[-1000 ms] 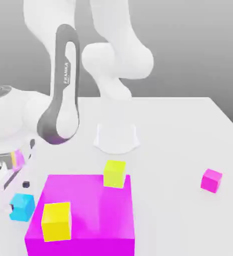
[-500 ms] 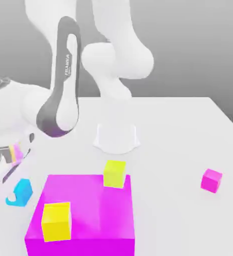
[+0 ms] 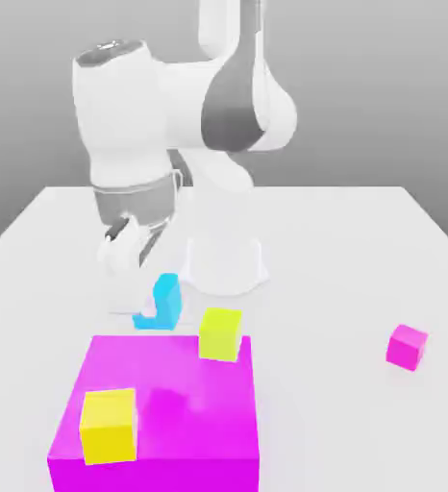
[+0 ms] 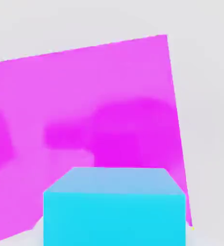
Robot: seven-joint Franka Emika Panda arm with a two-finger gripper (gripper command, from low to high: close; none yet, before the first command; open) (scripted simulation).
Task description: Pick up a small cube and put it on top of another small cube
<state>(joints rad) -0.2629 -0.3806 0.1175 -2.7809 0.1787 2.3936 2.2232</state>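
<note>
White tabletop [image 3: 343, 231], cyan cube lifted in the jaws.
Jaws [image 3: 149, 288] pinch the small cube [image 3: 163, 302] just above the big magenta block's [image 3: 170, 423] far edge, beside a yellow cube [image 3: 220, 333]; no readable writing.

Pincer [image 3: 149, 288] clamped, arm raised

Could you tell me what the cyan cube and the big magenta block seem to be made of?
The cyan cube, held in the gripper, looks like smooth matte plastic: flat uniform colour, crisp edges. The magenta block looks similar, perhaps slightly satin, with soft shadows on top. Both are simulator renders, so the material stays uncertain.
</note>
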